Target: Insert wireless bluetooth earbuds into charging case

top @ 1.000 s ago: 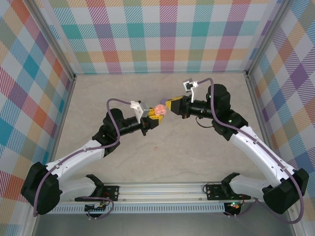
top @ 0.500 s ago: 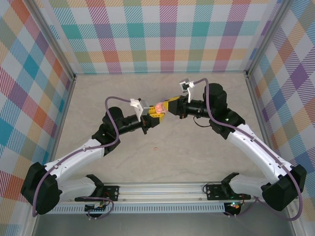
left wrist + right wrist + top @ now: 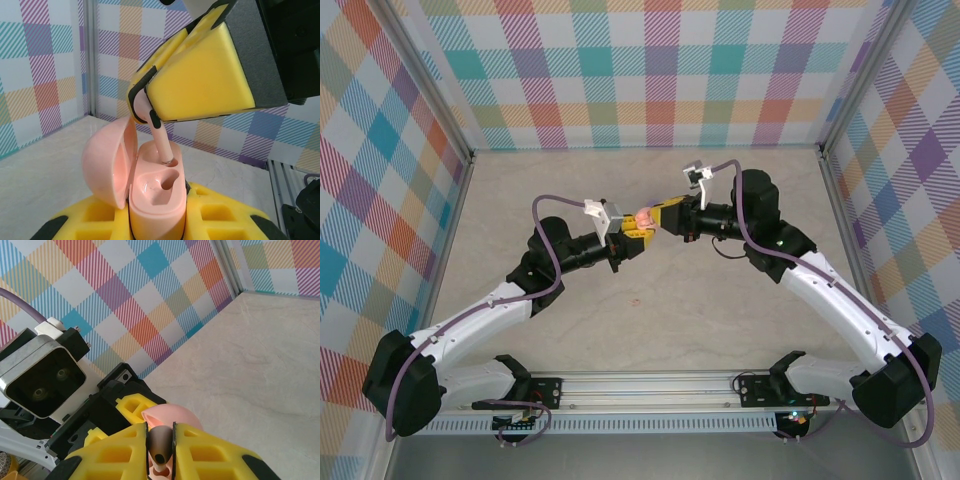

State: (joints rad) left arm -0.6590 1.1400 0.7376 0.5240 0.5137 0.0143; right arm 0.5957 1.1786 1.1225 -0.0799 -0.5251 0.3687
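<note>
One pale pink earbud [image 3: 162, 142], stem down, bulb end pinched between the yellow pads [image 3: 200, 75] of the right gripper [image 3: 160, 437], jaws pressed onto it with only the bud between them. Stem tip right at the rim of a moulded socket in the top face of the pink charging case [image 3: 156, 200]; touching or just clear, impossible to tell. Directly under the earbud, that case standing upright, its domed lid [image 3: 107, 160] swung open to the left in the left wrist view, hinge side beside the stem. Around the case body, the left gripper [image 3: 633, 236], yellow pads [image 3: 225, 220] closed against its sides and clamping it. Seen from the right wrist, the lid's pink dome just beyond the fingertips, with the other gripper's yellow fingers and its wrist camera [image 3: 40, 375] behind. From above, both grippers meeting tip to tip over the middle of the pale stone-patterned table [image 3: 740, 330], case and earbud raised off its surface, arms reaching inward from bases at the near metal rail [image 3: 650, 385]. On the tabletop nearer the rail, a small reddish speck [image 3: 637, 300], too small to identify. All around, plaid-patterned walls [image 3: 650, 70].
</note>
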